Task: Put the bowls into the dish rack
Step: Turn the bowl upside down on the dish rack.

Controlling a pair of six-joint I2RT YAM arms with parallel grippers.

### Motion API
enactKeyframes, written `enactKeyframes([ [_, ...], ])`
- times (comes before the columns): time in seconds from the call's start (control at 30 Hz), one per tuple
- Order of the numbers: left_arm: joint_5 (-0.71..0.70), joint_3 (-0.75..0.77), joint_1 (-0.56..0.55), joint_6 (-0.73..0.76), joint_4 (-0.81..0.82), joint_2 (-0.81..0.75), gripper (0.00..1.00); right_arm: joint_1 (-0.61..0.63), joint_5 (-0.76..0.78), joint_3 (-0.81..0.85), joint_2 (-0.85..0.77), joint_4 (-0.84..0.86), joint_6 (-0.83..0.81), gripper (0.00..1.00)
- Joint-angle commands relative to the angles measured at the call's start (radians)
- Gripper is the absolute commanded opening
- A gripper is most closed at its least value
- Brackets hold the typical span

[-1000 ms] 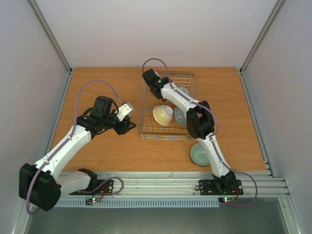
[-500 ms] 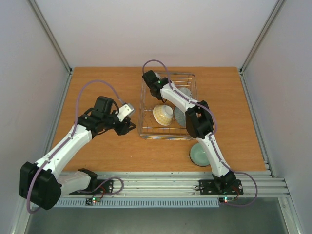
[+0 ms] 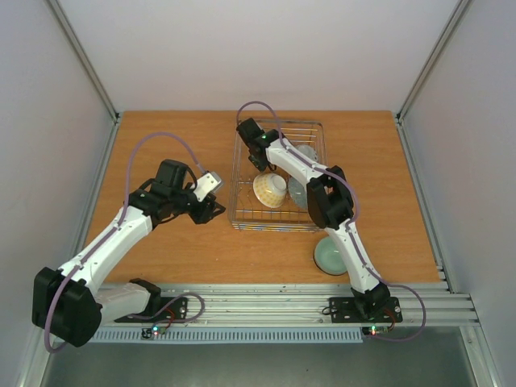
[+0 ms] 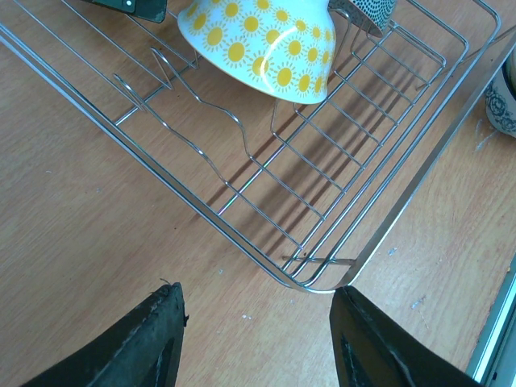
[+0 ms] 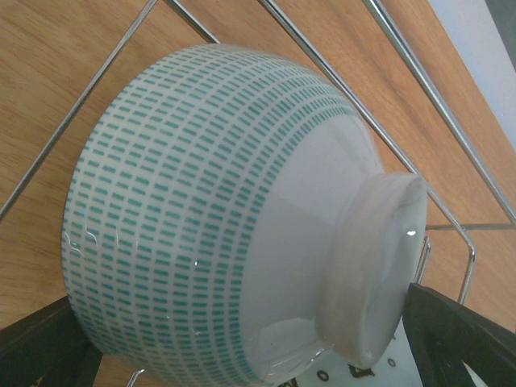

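**Ana:** Where was the right gripper?

**Ben:** It was down inside the dish rack, in the far left part. Its wrist camera showed a white bowl with teal dashes lying on its side against the rack wires, with its foot turned toward one finger.

**Ana:** Did it have hold of that bowl?

**Ben:** That could not be told. The fingers stood wide apart, one on each side of the bowl. The one by the foot looked to be touching it and the other sat close to the rim. Whether they pressed on the bowl was unclear.

**Ana:** And the left gripper?

**Ben:** It hung over the bare table, just outside the rack's near left corner. Its fingers were spread about halfway. Nothing was between them and they touched nothing.

**Ana:** Where were the other bowls?

**Ben:** A bowl with yellow suns lay tipped on its side in the rack among the tines. A dark-speckled bowl sat just beside it, also inside. From above, another pale bowl stood in the far right part of the rack. The pale green bowl was outside, on the table near the rack's near right corner, partly hidden by the right arm.
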Motion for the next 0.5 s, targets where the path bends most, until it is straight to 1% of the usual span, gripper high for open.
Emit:
enactKeyframes([
  [0.0, 0.017, -0.007, 0.003, 0.021, 0.029, 0.001, 0.50, 0.009, -0.071, -0.019, -0.048, 0.000, 0.019, 0.99],
  [0.07, 0.017, -0.007, 0.003, 0.021, 0.029, 0.000, 0.50, 0.012, -0.114, -0.033, -0.070, 0.005, 0.025, 0.99],
  [0.3, 0.024, -0.009, 0.003, 0.024, 0.028, 0.000, 0.50, 0.019, -0.339, -0.116, -0.178, 0.050, 0.068, 0.99],
  [0.47, 0.028, -0.009, 0.003, 0.025, 0.024, 0.003, 0.50, 0.018, -0.374, -0.115, -0.205, 0.053, 0.083, 0.99],
])
